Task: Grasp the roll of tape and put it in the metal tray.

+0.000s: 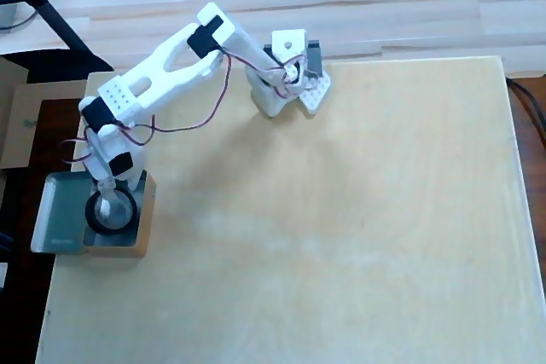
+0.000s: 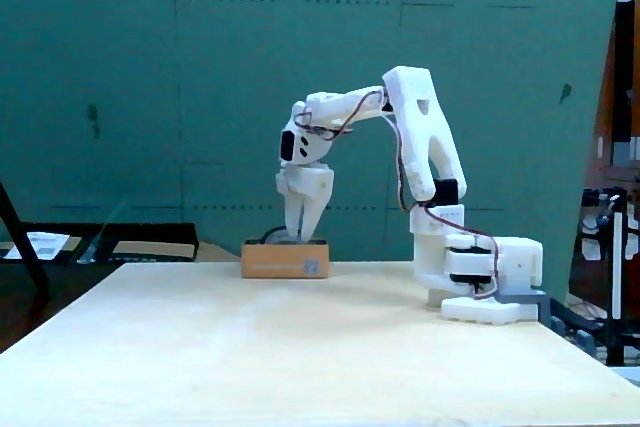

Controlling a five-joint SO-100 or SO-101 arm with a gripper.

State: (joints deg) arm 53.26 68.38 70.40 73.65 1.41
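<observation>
Right, arm is reached out over the bench's left edge in the overhead view, with the hand pointing down into the metal tray. The roll of tape is a black ring lying inside the tray's right half, and the white fingertips sit in or at the ring's open centre. Can't tell whether the hand is gripping the ring or loose; the fingers look close together, but the gap is not resolvable in either view. Tray sits at the bench's left edge, partly overhanging it, with its left half greenish and reflective. In the fixed view the tray shows a tan side wall, standing at the far end of the bench, and the hand dips just below its rim; the tape is only a dark sliver above the rim there. The arm base is mounted at the bench's far edge, well apart from the tray. A cardboard box sits off the bench at left.
</observation>
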